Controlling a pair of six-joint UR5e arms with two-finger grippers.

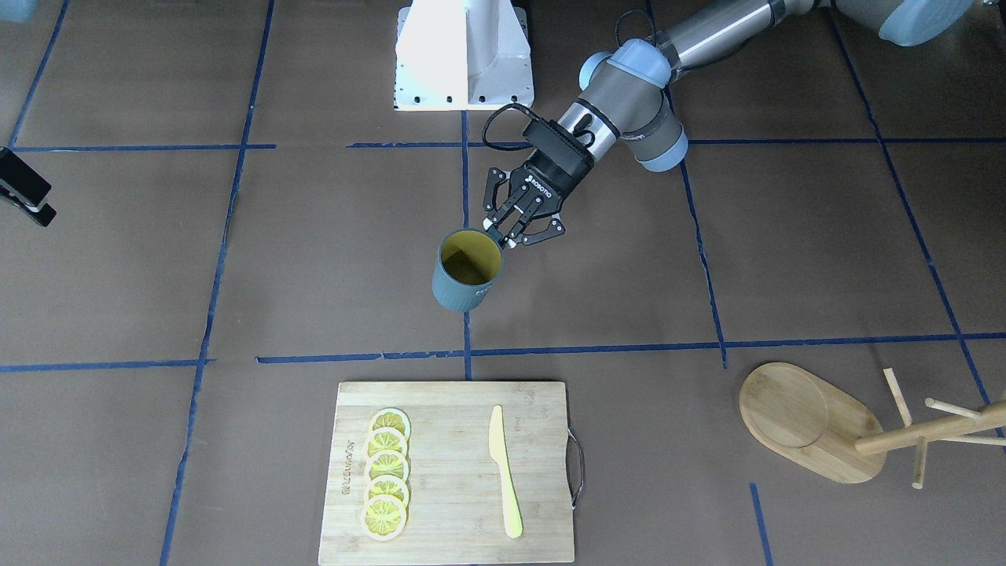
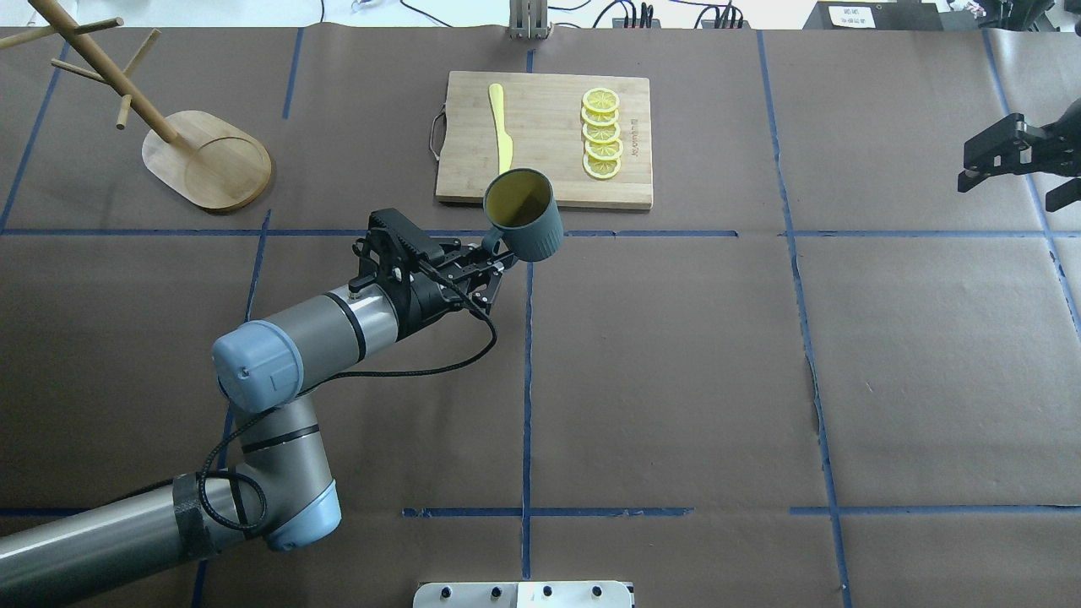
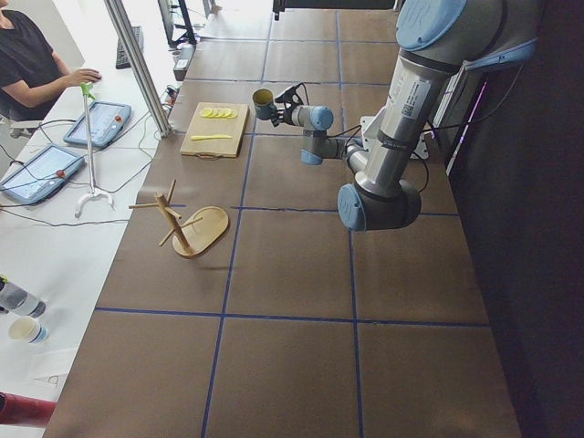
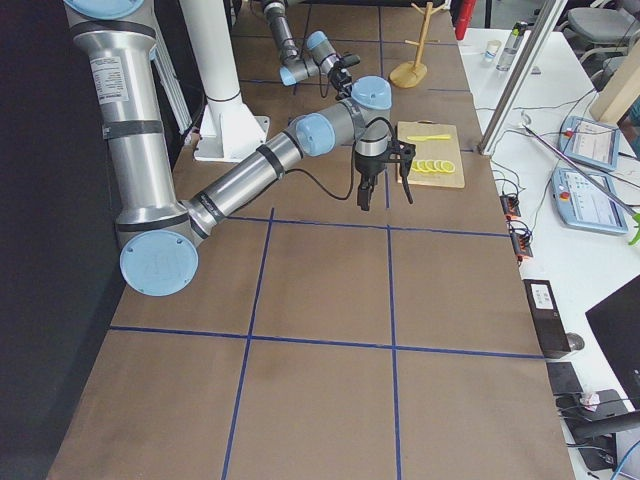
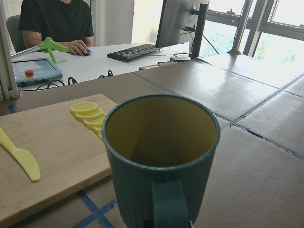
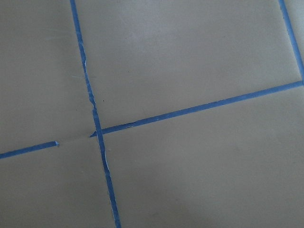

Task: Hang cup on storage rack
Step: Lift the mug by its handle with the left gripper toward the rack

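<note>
I hold my left gripper point(image 1: 501, 234) clamped on the loop handle of the dark blue-grey ribbed cup with yellow inside point(image 1: 465, 271), upright above the table, well apart from the light wooden storage rack point(image 1: 809, 420), while the right gripper point(image 2: 1013, 173) stands spread.

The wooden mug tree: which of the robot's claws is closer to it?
Left. The left claw, holding the cup, is partway across from the mug tree; the right claw hangs far off at the opposite end.
</note>
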